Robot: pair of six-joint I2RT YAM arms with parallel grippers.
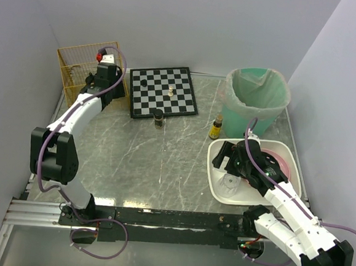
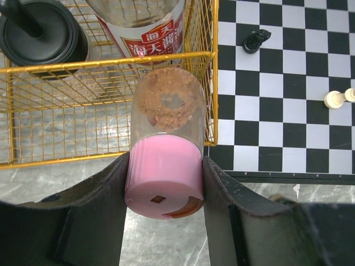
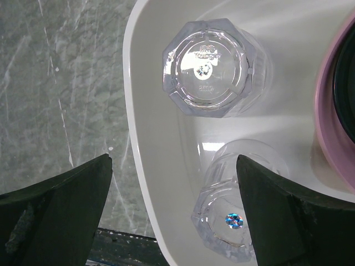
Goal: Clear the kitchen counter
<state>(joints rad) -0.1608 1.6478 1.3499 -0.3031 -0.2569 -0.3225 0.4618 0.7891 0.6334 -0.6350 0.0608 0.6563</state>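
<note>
near basket (image 2: 111, 61): left end effector (image 2: 166, 163) clenched on jar (image 2: 166, 111), long axis toward basket, base at its front rim. right end effector (image 3: 173, 160) released, well right of basket. surface (image 1: 132, 160) under basket.

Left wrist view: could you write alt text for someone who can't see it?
The left gripper holds a pink-lidded jar of brown powder beside a yellow wire basket containing a sauce bottle. A chessboard lies to the right.
</note>
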